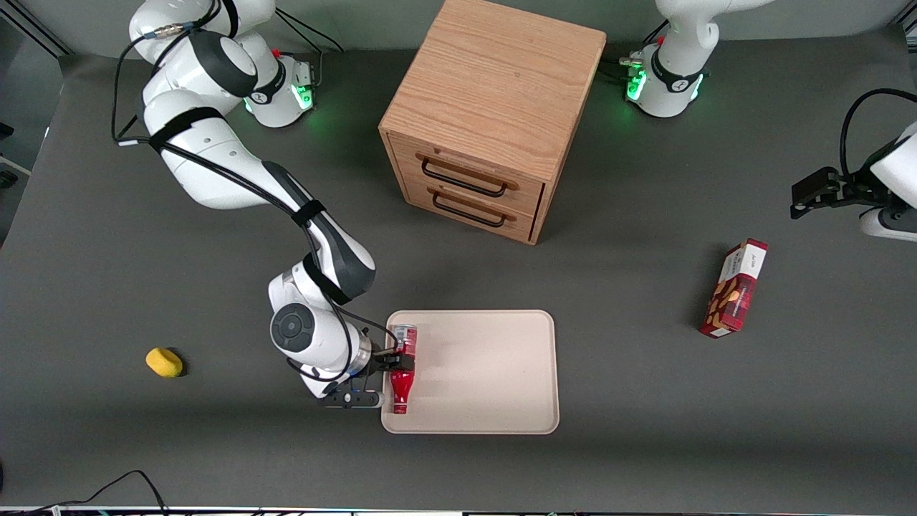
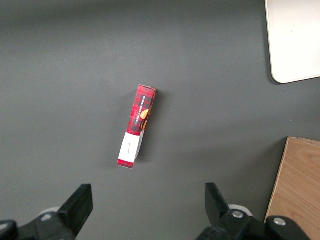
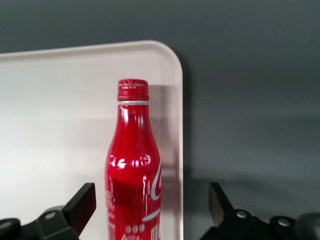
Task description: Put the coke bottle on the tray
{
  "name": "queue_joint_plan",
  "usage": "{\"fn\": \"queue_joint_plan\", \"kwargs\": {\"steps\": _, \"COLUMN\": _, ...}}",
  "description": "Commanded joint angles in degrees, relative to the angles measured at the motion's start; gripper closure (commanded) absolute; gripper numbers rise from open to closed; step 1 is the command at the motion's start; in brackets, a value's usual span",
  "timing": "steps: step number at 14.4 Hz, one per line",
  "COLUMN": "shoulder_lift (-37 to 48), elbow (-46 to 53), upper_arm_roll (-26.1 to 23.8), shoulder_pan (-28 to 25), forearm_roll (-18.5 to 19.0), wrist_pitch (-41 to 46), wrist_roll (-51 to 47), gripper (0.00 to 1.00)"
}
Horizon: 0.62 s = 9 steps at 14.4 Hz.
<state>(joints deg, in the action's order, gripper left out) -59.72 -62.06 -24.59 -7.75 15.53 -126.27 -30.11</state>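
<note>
Only the front view took in the whole table. Toward the working arm's end lay a small yellow lump (image 1: 164,362), alone on the grey table (image 1: 215,444), well apart from everything else. Next along, the gripper (image 3: 150,197) hung over the tray (image 1: 487,373) at its edge nearest the working arm. The coke bottle (image 1: 402,371) lay there on its side just inside the low rim, its silvery base pointing toward the wooden cabinet (image 1: 494,107) and its red cap nearest the front camera. The bottle was the one thing the tray held. The right wrist view showed what the front view could not. The two black fingers (image 3: 82,202) stood wide apart with the bottle between them, daylight on both sides and neither pad touching it. The bottle sat closer to one finger than the other, beside the tray's rounded corner. The cabinet stood farther from the front camera than the tray, and both its dark-handled drawers were shut. Toward the parked arm's end lay a red snack box (image 1: 736,289). The left wrist view showed that box's long face, with a corner of the tray and a corner of the cabinet at its margins.
</note>
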Motion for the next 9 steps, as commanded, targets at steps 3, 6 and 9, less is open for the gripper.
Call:
{"fn": "queue_joint_plan", "kwargs": {"steps": 3, "shoulder_lift": 16.6, "elbow": -3.2, "upper_arm_roll": -0.5, "shoulder_pan": 2.4, "forearm_roll": 1.1, "wrist_pitch": 16.2, "wrist_roll": 0.9, "gripper": 0.0}}
{"fn": "queue_joint_plan", "kwargs": {"steps": 6, "shoulder_lift": 28.0, "elbow": -3.4, "upper_arm_roll": -0.5, "shoulder_pan": 5.0, "forearm_roll": -1.3, "wrist_pitch": 31.4, "wrist_roll": 0.9, "gripper": 0.0}}
{"fn": "queue_joint_plan", "kwargs": {"steps": 9, "shoulder_lift": 41.0, "elbow": -3.2, "upper_arm_roll": 6.1, "shoulder_pan": 6.4, "forearm_roll": -5.1, "wrist_pitch": 45.7, "wrist_roll": 0.9, "gripper": 0.0}}
